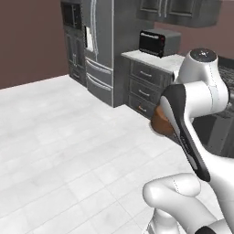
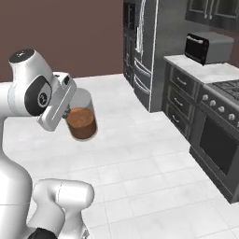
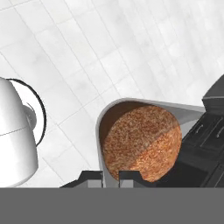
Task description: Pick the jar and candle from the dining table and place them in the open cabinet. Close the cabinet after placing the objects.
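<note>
Carrying the short clear glass jar of brown stuff above the white tiled floor, the white arm's jaws are clamped on its rim, seen in the hand view. Step in hand, I judge: transport to the cabinet. Next calls for reaching the open dark wall cabinet and setting the jar inside.

Clear glass jar, grainy brown filling; floor seemingly glossy tile.
</note>
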{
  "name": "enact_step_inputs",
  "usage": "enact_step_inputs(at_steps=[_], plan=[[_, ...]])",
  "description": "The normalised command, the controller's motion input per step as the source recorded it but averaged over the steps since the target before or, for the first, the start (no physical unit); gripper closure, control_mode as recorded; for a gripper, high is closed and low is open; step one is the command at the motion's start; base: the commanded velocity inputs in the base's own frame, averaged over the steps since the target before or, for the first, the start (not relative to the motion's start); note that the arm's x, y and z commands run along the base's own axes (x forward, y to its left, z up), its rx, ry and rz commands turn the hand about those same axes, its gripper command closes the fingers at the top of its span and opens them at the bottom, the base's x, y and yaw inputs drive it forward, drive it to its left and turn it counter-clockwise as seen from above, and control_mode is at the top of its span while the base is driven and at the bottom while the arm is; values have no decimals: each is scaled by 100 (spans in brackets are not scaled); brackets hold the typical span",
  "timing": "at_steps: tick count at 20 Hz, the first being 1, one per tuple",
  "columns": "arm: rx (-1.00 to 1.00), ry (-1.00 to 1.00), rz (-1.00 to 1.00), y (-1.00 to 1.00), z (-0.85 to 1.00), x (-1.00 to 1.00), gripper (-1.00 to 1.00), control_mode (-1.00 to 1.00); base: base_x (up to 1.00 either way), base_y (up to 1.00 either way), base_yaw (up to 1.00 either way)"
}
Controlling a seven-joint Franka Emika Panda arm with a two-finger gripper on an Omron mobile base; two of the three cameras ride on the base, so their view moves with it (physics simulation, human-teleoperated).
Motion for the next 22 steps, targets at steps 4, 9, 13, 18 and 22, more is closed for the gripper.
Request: enact_step_inputs(at_steps=[4,9,13,18,22], plan=[[0,0,0,0,0,0,100,100,-2,-1,-61],[0,0,0,0,0,0,100,100,0,-2,-60],[0,0,0,0,0,0,100,100,0,-3,-60],[0,0,0,0,0,0,100,100,0,-10,-58],[0,0,0,0,0,0,100,100,0,-27,-53]])
